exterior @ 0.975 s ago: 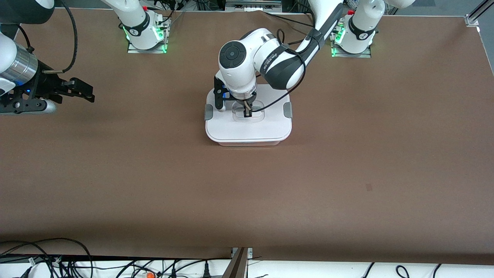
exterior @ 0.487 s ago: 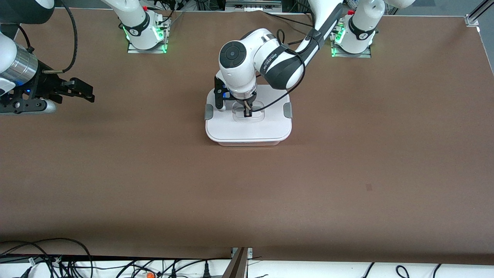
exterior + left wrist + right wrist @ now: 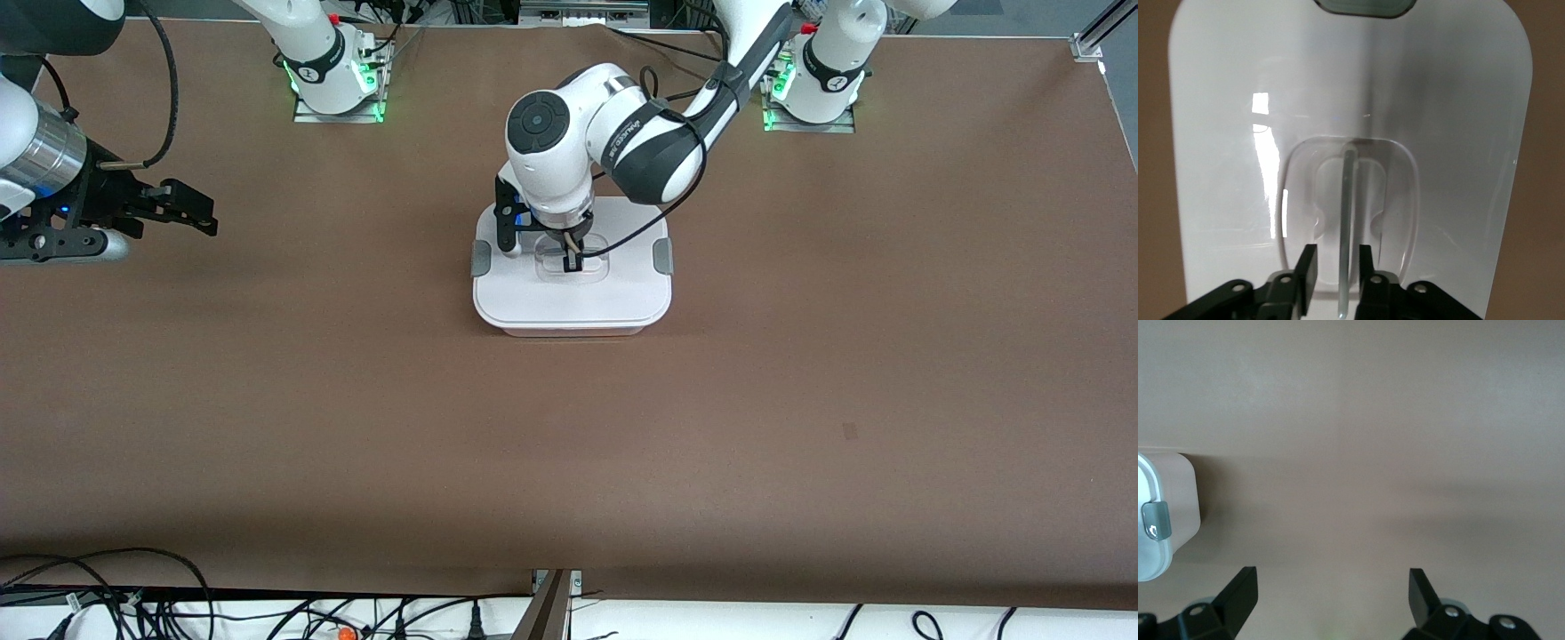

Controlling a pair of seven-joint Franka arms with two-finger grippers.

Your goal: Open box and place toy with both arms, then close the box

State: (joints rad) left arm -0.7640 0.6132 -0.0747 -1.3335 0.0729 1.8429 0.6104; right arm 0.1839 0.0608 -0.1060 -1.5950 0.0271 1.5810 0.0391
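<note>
Over the box (image 3: 569,298), left pincer (image 3: 1338,267) fingers straddle its handle (image 3: 1347,200), slightly apart.

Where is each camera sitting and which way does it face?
Front view: high across the table, facing both arms; box mid-table.
Left wrist view: looks down on the box lid; left gripper open astride the handle.
Right wrist view: over bare table; right gripper open, waiting.
All views show the box.
</note>
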